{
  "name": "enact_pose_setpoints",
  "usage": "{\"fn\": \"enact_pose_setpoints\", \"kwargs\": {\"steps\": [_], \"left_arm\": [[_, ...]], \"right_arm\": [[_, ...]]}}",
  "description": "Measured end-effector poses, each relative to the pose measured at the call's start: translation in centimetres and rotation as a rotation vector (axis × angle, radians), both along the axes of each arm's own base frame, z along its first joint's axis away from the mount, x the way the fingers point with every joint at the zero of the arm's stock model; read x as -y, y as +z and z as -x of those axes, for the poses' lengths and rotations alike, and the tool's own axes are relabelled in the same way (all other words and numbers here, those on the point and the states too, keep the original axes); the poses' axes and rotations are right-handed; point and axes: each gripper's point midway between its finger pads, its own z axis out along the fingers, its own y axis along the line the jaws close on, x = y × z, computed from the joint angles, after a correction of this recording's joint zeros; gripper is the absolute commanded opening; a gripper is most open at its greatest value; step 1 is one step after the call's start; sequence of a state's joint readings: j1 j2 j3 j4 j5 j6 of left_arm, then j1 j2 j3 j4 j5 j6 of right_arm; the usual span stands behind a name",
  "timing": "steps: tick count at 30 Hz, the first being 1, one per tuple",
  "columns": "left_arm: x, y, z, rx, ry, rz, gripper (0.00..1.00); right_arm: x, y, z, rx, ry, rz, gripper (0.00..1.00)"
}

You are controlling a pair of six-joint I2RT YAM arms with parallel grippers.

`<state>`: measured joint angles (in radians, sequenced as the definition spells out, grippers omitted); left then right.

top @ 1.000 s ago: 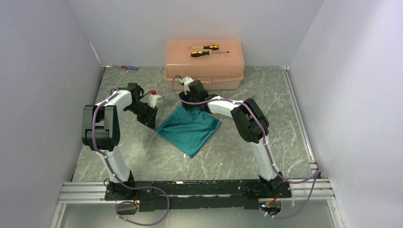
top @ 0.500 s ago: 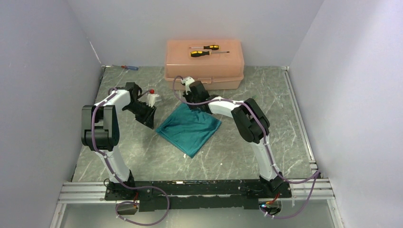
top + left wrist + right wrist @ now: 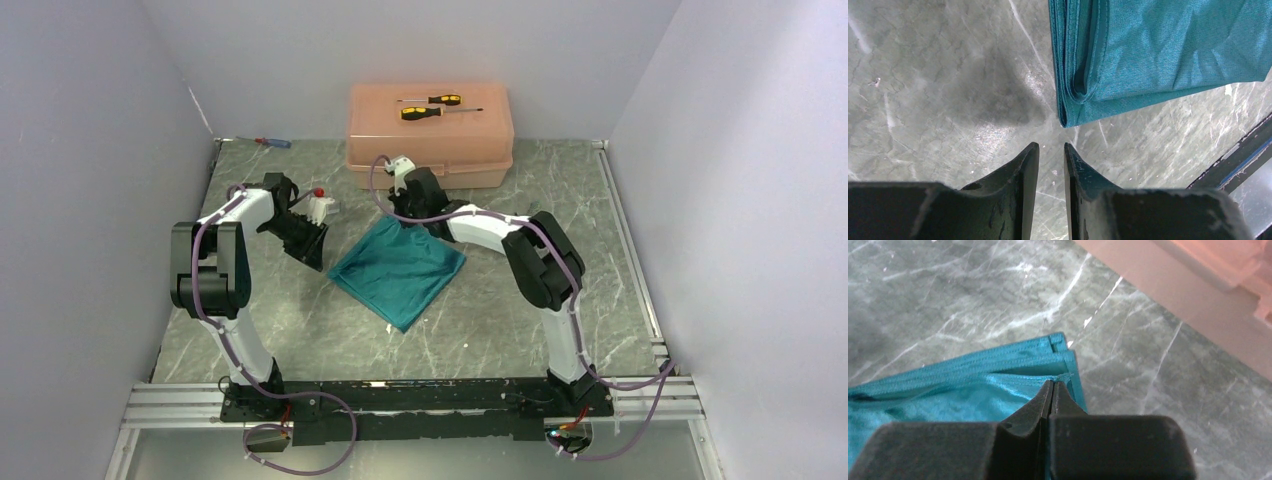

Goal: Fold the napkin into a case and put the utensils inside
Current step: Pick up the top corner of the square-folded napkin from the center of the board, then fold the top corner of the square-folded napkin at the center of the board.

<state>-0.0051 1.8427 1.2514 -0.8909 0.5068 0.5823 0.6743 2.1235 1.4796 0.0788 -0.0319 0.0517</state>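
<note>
**Right jaws shut at the napkin's far corner, left jaws waiting beside it**

I see the teal napkin (image 3: 400, 272) lying folded, several layers thick, near the middle of the marble table (image 3: 580, 240), turned so its corners point toward the table's edges.

My right gripper (image 3: 1053, 385) is down at the napkin's far corner, the one nearest the peach plastic box (image 3: 430, 135) at the back edge. Its jaws are pressed fully together, with the tips right on the hem of the upper layer. I cannot tell whether any cloth is caught between them.

My left gripper (image 3: 1051, 155) sits low over bare table just beside the napkin's left corner, not touching it. Its jaws stand a narrow slit apart with nothing between them. From that wrist view the stacked folded edges show clearly.

Two yellow-and-black screwdrivers (image 3: 436, 107) lie on the box lid, and a small red-and-blue screwdriver (image 3: 272, 142) rests by the back left corner.
</note>
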Motion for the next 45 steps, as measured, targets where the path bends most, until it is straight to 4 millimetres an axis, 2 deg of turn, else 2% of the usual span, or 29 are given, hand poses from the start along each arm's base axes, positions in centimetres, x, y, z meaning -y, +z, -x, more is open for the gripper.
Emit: {"fn": "enact_pose_setpoints", "kwargs": {"steps": [4,9,13,18,24,27,36,45], "left_arm": [[0.0,0.0,0.0,0.000,0.000,0.000,0.31],[0.0,0.0,0.0,0.001,0.000,0.000,0.31],[0.0,0.1,-0.1,0.001,0.000,0.000,0.30],[0.0,0.2,-0.2,0.004,0.000,0.000,0.30],[0.0,0.5,-0.3,0.011,0.000,0.000,0.30],[0.0,0.6,-0.3,0.016,0.000,0.000,0.30],[0.0,0.7,-0.3,0.018,0.000,0.001,0.30],[0.1,0.8,-0.3,0.015,0.003,0.006,0.29]], "right_arm": [[0.7,0.3,2.1,-0.006,0.015,0.005,0.00],[1.3,1.0,6.6,-0.015,0.060,0.012,0.00],[0.9,1.5,10.5,-0.020,0.109,0.008,0.00],[0.9,0.9,14.0,-0.051,0.140,0.005,0.00],[2.4,-1.0,16.0,-0.107,0.113,0.021,0.00],[2.6,-1.2,17.1,-0.119,0.103,0.025,0.00],[1.3,0.2,21.6,-0.123,0.140,-0.022,0.00],[1.7,-1.5,23.6,-0.158,0.141,-0.002,0.00]]}}
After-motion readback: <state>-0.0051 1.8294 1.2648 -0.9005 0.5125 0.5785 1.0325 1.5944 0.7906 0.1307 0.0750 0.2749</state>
